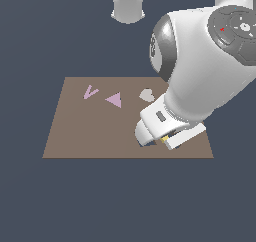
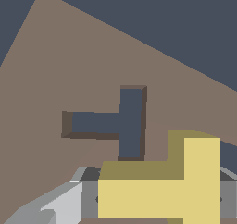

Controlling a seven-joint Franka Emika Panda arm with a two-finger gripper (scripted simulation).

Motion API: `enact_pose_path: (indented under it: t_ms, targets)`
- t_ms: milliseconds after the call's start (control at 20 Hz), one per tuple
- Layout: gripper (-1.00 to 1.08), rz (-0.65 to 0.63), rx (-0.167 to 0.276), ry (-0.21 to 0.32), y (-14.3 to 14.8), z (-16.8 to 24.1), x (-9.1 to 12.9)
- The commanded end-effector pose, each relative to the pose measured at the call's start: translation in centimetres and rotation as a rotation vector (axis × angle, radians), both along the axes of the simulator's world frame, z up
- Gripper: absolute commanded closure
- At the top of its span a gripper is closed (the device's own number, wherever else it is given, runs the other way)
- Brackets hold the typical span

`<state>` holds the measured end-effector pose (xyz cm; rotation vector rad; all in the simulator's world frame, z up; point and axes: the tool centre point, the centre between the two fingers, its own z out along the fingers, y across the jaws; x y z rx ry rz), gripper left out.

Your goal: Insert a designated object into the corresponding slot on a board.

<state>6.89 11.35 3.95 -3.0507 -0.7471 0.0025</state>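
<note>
Wrist view: yellow T-block (image 2: 157,190) beside T-slot (image 2: 121,124)

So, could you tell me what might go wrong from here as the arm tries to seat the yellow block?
1. In the wrist view the yellow T-shaped block sits offset from the T-shaped slot, not over it. If it is lowered now, it would probably land on the board beside the cutout.
2. The fit looks tight, so a slight rotation error could jam an edge on the rim.
3. The arm hides the slot in the exterior view, leaving only the wrist view for alignment.

Brown board (image 1: 90,136) on dark floor (image 1: 125,201)
</note>
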Motion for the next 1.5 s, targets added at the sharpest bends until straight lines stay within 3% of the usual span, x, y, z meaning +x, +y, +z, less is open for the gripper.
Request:
enact_pose_path:
  t_ms: [0, 350, 950, 1000, 1450]
  targets:
    - [1.08, -0.016, -0.001, 0.0, 1.6, 0.1, 0.4]
    - [1.08, -0.035, -0.001, 0.0, 4.0, 0.1, 1.2]
    - [1.08, -0.036, 0.0, 0.0, 4.2, -0.9, 1.3]
    - [-0.92, -0.036, 0.0, 0.0, 4.2, -0.9, 1.3]
    - [-0.92, -0.036, 0.0, 0.0, 4.2, -0.9, 1.3]
